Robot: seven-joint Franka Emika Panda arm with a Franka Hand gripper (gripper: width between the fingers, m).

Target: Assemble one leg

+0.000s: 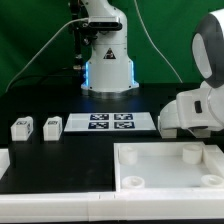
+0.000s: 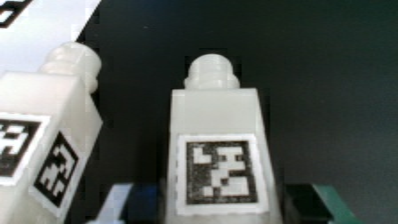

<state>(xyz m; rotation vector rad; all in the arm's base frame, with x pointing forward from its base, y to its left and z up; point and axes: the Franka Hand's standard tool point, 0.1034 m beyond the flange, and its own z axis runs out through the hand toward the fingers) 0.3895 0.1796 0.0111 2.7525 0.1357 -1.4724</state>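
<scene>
Between the fingers (image 2: 128, 203) of the gripper (image 2: 222, 208), a leg (image 2: 222, 140) is being framed.
It is being flanked closely on the black table (image 2: 311, 50); whether it is being squeezed cannot be told. A second leg (image 2: 45, 120) is being shown just beside it.

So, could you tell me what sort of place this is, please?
Probably a robotics lab bench: a green curtain behind a black table, a robot arm, and a printed marker board beside tagged white legs.

Leg (image 2: 217, 120): white, I'm seeing a black-and-white tag (image 2: 222, 172) on it
Table (image 1: 60, 150): black
Marker board (image 1: 108, 115): white, black-and-white tags
Backdrop (image 1: 30, 40): plain green
</scene>
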